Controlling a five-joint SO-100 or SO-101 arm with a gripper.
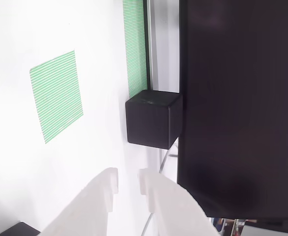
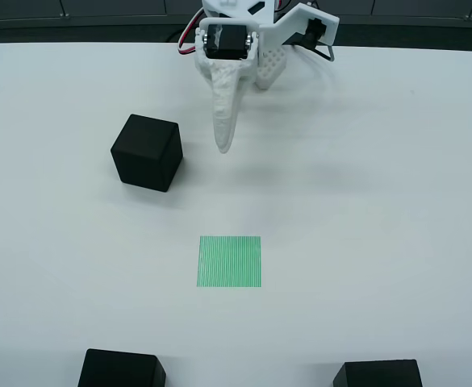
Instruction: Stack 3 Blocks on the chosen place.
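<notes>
I see the white counter (image 2: 381,201) with the striped square patch (image 2: 229,261) at centre, bare. Two blocks (image 2: 123,369) (image 2: 378,372) at seven and five o'clock are cut off by the frame edge. A third block (image 2: 146,151) sits at ten o'clock. My tool (image 1: 129,183) hangs spread, holding nothing.

Robot lab bench, bare white tabletop (image 2: 397,210), printed green-striped markers (image 2: 229,261), 3D-printed arm (image 2: 256,40)

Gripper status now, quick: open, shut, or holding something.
Gripper: jaws open with a gap between them, holding nothing; the nearest block sits ahead of the fingertips, untouched.
</notes>
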